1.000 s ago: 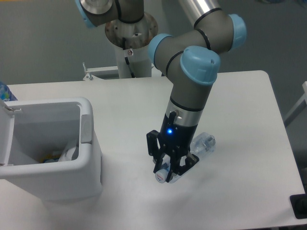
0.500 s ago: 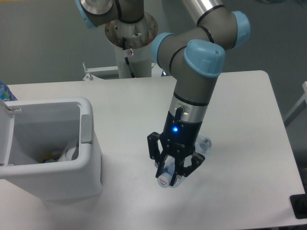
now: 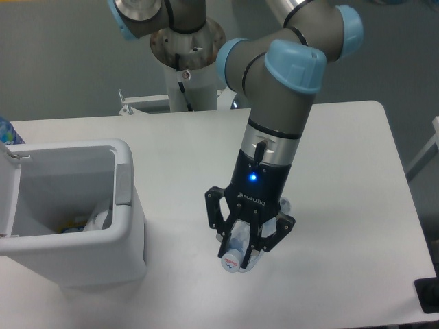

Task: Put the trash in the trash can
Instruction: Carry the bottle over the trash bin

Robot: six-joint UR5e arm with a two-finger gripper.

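Observation:
The trash I can see is a clear plastic bottle (image 3: 236, 248) with a pale cap facing the camera, high over the white table (image 3: 343, 157) right of centre. My gripper (image 3: 244, 245) points down over it, black fingers (image 3: 218, 221) closed in on both sides of the bottle's neck end. The bottle's far end (image 3: 287, 205) peeks out behind the gripper. The trash can (image 3: 127, 179), a white boxy bin with a thick rim, stands at the table's left, about a hand's width from the gripper. Small pale items (image 3: 92, 221) lie in its bottom.
The arm's base column (image 3: 186, 48) rises behind the table's far edge, with a metal bracket (image 3: 127, 103) beside it. A blue-capped object (image 3: 5, 130) shows at the left edge. A black block (image 3: 428, 295) sits off the table's front right corner.
The wrist has straightened more upright over the bottle and the fingers still hold it. The bottle's cap end has shifted slightly toward the camera, and its far end is now mostly hidden.

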